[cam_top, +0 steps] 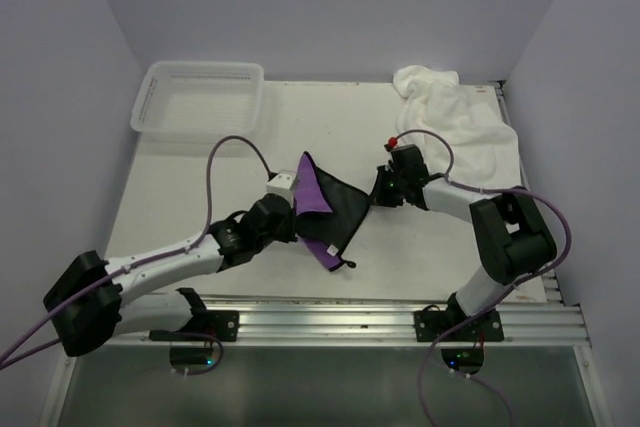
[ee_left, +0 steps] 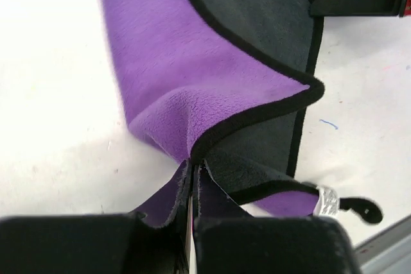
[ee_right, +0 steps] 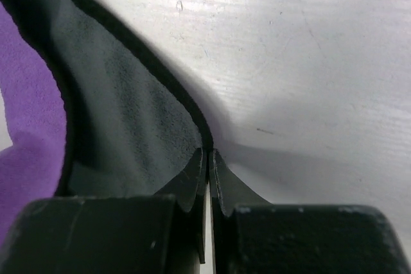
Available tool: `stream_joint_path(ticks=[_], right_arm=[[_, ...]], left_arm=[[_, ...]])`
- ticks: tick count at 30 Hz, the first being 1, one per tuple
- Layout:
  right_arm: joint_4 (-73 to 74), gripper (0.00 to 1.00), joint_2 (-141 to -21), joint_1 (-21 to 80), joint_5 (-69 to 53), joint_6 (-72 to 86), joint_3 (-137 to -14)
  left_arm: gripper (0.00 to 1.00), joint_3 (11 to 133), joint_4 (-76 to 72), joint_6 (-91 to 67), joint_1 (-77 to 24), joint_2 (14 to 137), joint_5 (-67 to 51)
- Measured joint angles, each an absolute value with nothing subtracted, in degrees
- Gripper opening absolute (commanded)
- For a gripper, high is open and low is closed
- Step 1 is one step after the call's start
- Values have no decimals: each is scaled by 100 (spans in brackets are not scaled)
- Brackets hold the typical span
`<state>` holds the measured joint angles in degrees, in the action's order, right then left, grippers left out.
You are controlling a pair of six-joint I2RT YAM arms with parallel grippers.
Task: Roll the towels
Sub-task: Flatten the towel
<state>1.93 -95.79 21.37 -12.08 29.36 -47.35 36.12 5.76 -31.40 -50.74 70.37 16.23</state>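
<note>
**Ana:** White table (cam_top: pixel 200 177), pale lilac walls on three sides. Where's the small towel?

**Ben:** The purple towel (cam_top: pixel 318 195) is about mid-table, strung between the two arms. Its purple face shows toward the left and its dark grey face toward the right, with black trim along every edge.

**Ana:** Who has hold of it?

**Ben:** Both. The left gripper (ee_left: pixel 194 174) is pressed together on a bunched corner, and the cloth fans out from its fingertips in the wrist view. The right gripper (ee_right: pixel 207 158) pinches the opposite edge, jaws closed on the black trim, with the grey face draping away to one side.

**Ana:** Is any of it lying on the table?

**Ben:** One corner hangs toward the near edge, carrying a small white label (ee_left: pixel 325 200) and a black loop (ee_left: pixel 363 208). I can't tell whether that corner rests on the surface.

**Ana:** And the big one?

**Ben:** The white towel (cam_top: pixel 455 112) lies crumpled in the far right corner, apart from the purple one and from both grippers. Its near folds are just behind the right arm's wrist.

**Ana:** Anything further out?

**Ben:** A white mesh basket (cam_top: pixel 200 97) sits at the far left corner, well apart from both towels. Purple cables (cam_top: pixel 215 162) loop off each arm, and a metal rail (cam_top: pixel 330 319) runs along the near edge where the bases are bolted
</note>
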Motion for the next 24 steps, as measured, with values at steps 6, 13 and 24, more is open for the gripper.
stream_joint_path(ticks=[6, 13, 24], right_arm=[[753, 0, -8986, 2143, -886, 2775, -4735], [1295, 0, -8683, 2143, -427, 2576, -4746], [2108, 0, -8558, 2143, 97, 2215, -5159]], left_arm=[[13, 2766, 760, -4165, -5081, 5640, 1883], [14, 2322, 1212, -4976, -5081, 4967, 2060], [70, 2130, 1452, -5098, -5081, 4488, 2145]])
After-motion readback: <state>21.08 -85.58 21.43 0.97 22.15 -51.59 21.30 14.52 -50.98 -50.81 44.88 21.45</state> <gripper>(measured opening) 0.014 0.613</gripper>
